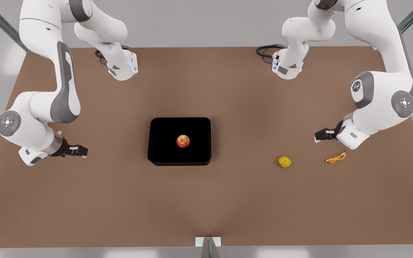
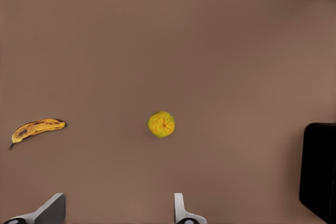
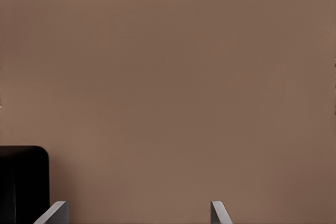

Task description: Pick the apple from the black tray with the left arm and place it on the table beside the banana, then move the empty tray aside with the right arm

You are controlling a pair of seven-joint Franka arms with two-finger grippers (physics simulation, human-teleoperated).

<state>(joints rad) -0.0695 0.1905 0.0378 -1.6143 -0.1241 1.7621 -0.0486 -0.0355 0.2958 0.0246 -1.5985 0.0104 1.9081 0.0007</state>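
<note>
Apple (image 1: 183,141) in black tray (image 1: 156,150) — left end effector (image 1: 320,135) near banana (image 1: 335,158), right end effector (image 1: 81,151) opposite, both spread open.

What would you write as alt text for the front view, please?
A red apple sits in a black tray at the centre of a brown table. Toward the front view's right lie a yellow-green fruit and a banana, near the left gripper; the right gripper waits opposite.

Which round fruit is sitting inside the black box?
The red apple, streaked with yellow, sits in the middle of the black tray. The other round fruit, the yellow-green one, lies on the bare table near the banana.
</note>
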